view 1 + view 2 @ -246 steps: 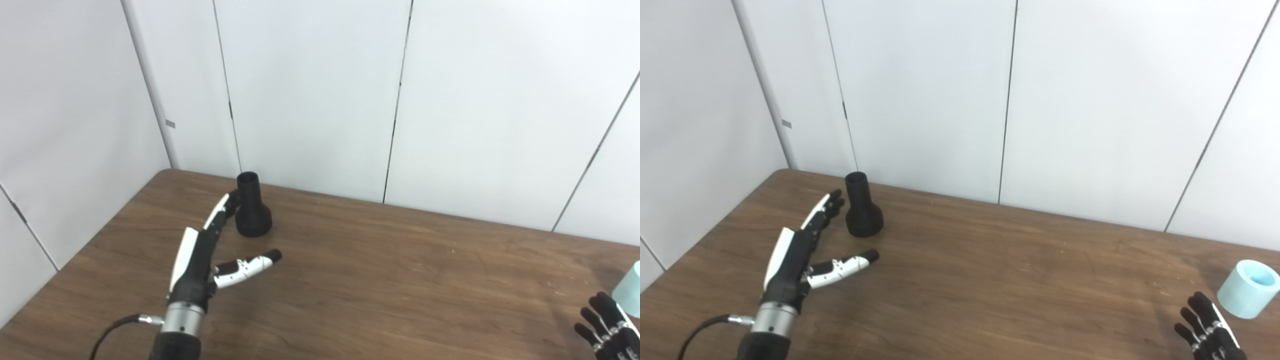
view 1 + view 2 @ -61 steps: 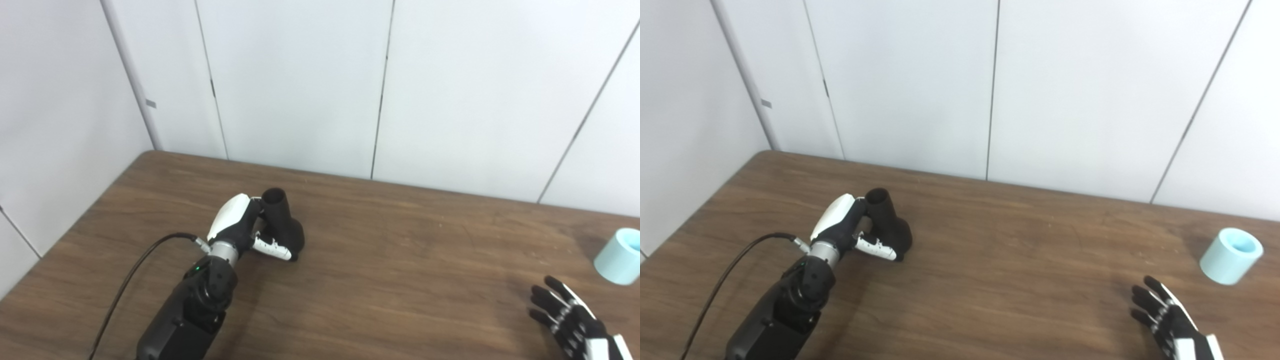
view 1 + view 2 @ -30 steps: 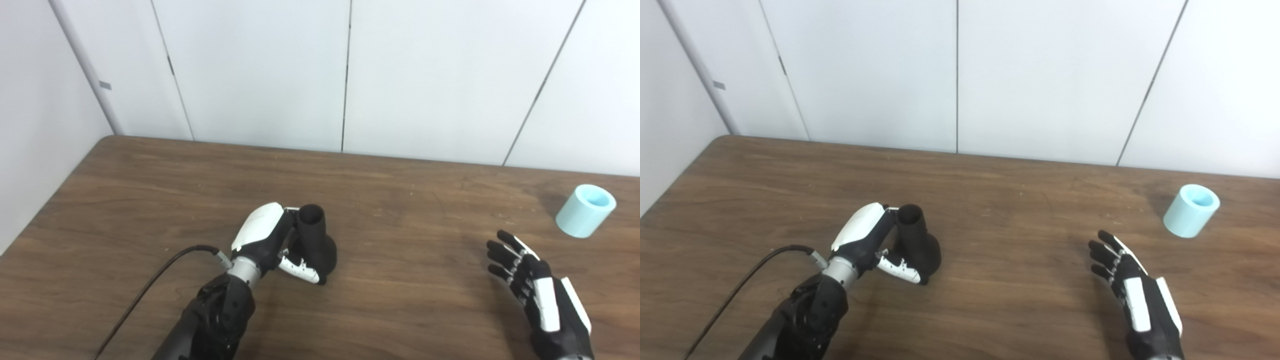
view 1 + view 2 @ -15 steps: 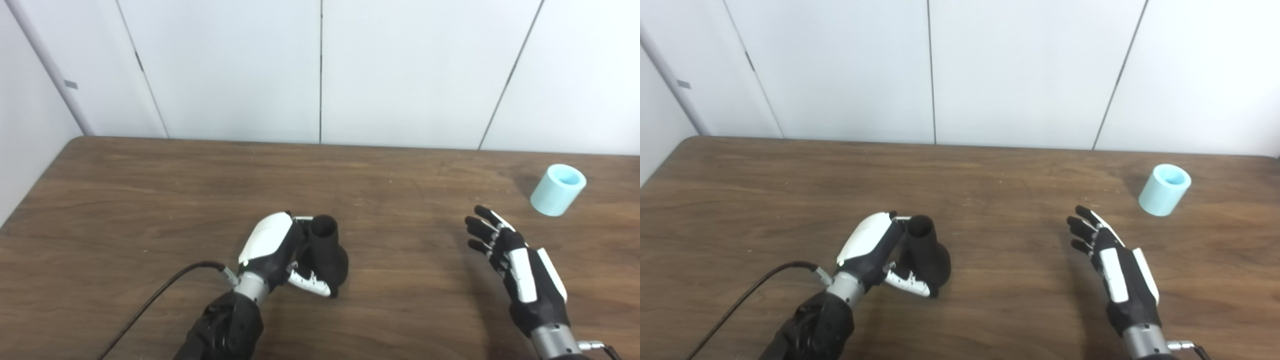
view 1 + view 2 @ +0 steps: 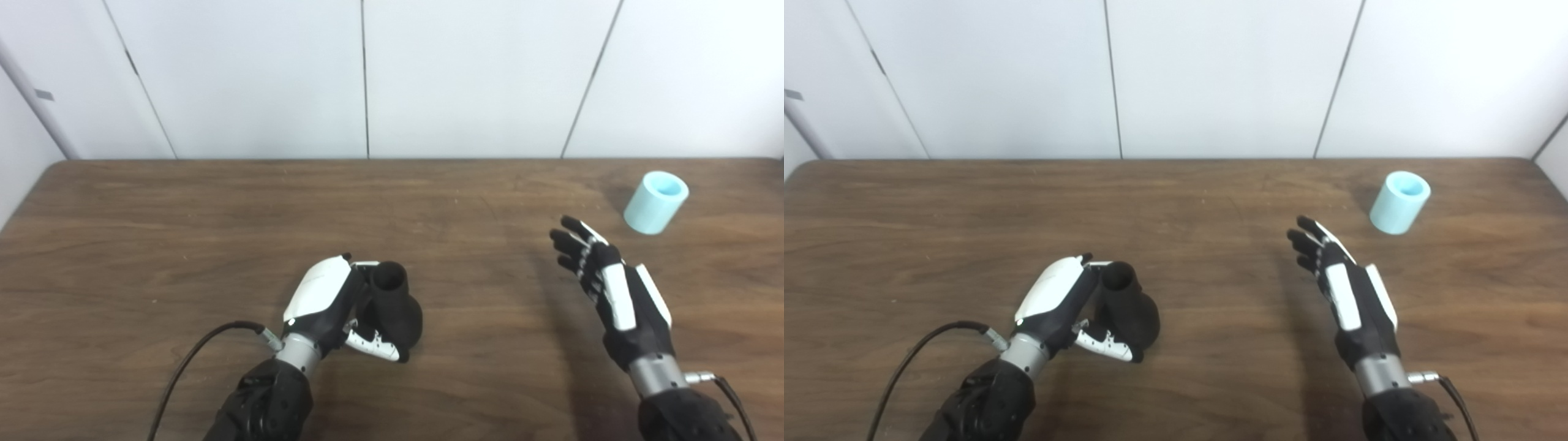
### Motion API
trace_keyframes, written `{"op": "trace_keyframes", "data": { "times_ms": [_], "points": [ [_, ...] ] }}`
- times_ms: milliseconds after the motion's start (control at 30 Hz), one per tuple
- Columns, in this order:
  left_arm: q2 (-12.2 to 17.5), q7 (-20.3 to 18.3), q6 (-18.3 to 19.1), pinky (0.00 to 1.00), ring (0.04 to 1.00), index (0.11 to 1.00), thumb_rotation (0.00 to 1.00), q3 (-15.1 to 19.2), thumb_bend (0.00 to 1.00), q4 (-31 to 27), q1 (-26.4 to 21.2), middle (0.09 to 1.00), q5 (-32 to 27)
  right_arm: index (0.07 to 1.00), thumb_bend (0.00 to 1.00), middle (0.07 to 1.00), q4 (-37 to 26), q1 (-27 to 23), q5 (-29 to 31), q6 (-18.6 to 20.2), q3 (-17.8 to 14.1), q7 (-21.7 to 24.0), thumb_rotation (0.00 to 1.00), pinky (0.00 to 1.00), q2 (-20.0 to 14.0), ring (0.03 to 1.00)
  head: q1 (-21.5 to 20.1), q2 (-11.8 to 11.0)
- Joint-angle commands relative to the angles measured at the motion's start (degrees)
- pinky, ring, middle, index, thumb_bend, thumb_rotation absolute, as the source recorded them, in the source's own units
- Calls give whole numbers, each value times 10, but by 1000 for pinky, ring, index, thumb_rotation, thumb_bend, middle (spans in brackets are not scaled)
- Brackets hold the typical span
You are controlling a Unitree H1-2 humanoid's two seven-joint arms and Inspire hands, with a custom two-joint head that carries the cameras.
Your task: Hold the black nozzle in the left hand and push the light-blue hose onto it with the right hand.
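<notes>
Brown wood-grain table (image 5: 153, 245) with white panel walls (image 5: 478, 73) behind, nothing on it but the two parts. Left arm comes in from the bottom edge with a black cable (image 5: 196, 352) trailing off the wrist. Left hand (image 5: 327, 303) is wrapped round the black nozzle (image 5: 395, 306), fingers behind the narrow neck, thumb across the flared base, narrow mouth pointing up and a bit away from the robot. Can't tell if the base touches the table or sits just above it. Right hand (image 5: 612, 285) is empty, fingers spread, raised over the table on the right side, fingertips aimed forward and slightly left. Light-blue hose (image 5: 656, 193), really a short stub of tube, stands near the far right of the table, open end up, slightly tilted, well apart from the nozzle and a short way beyond the right hand's fingertips.

Step in hand, I'd say: the right hand reaching for the hose; the nozzle side looks done.

To do it well: bring the hand in from the side and wrap the tube wall mid-height, thumb opposite the fingers, leaving one open end clear for the nozzle neck. It's light and upright, so a brush from the fingertips would likely tip or roll it; close round it, not onto it. Left hand should hold the nozzle steady, mouth kept clear.
</notes>
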Motion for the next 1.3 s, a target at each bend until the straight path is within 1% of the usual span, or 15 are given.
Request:
{"op": "trace_keyframes", "data": {
  "times_ms": [0,200,267,333,467,533,600,767,867,900,967,1100,1200,1233,1267],
  "points": [
    [0,-41,-2,1000,697,461,0,-26,521,13,27,525,-12,887,538,850,-27,-18,5,-2,-6,-5,1000,892,0,898,-4,2],
    [3,-43,-12,1000,693,470,0,-30,523,22,27,512,-20,890,506,853,-41,-26,12,14,-15,-3,1000,890,-6,896,-18,6],
    [2,-46,-12,1000,690,472,0,-30,523,24,26,510,-22,891,477,869,-44,-33,13,23,-19,-2,999,879,-11,889,-22,6],
    [0,-45,-13,1000,693,471,0,-31,523,28,27,512,-23,872,522,858,-51,-48,9,42,-26,-3,803,838,-21,876,-25,6],
    [-2,-43,-15,1000,693,468,0,-34,522,35,29,516,-22,844,588,841,-59,-87,-18,69,-39,-12,537,763,-45,853,-40,5],
    [-1,-43,-17,1000,691,468,0,-34,522,35,28,517,-22,834,594,833,-59,-106,-41,77,-41,-18,474,740,-61,840,-48,5],
    [1,-44,-19,1000,687,467,0,-32,522,37,26,517,-24,828,601,825,-58,-126,-71,84,-38,-24,421,718,-78,824,-67,3],
    [11,-44,-28,1000,679,467,0,-27,522,41,25,517,-32,805,641,818,-50,-168,-146,98,-29,-22,359,713,-119,822,-109,-1],
    [17,-43,-37,1000,689,467,0,-22,522,42,27,517,-37,798,673,817,-38,-191,-192,101,-20,-12,340,763,-147,835,-127,-5],
    [19,-42,-40,1000,691,467,0,-20,522,43,28,517,-40,790,704,815,-32,-197,-209,99,-14,-9,324,760,-160,839,-132,-6],
    [22,-41,-45,1000,691,467,0,-18,522,44,30,517,-46,782,722,815,-15,-209,-255,91,4,-5,304,751,-188,840,-138,-7],
    [26,-37,-55,1000,687,469,0,-14,523,50,34,514,-55,766,766,820,28,-227,-332,67,33,-3,241,781,-239,841,-150,-14],
    [28,-37,-60,1000,687,467,0,-11,522,53,36,518,-61,762,780,816,67,-246,-366,52,48,9,213,814,-274,859,-162,-21],
    [29,-37,-61,1000,689,466,0,-10,522,54,37,519,-62,761,781,818,76,-251,-372,49,50,13,209,826,-280,865,-164,-22],
    [30,-36,-63,1000,690,466,0,-8,522,56,37,519,-64,761,782,819,89,-260,-378,51,55,21,207,834,-289,869,-175,-27]
  ]
}}
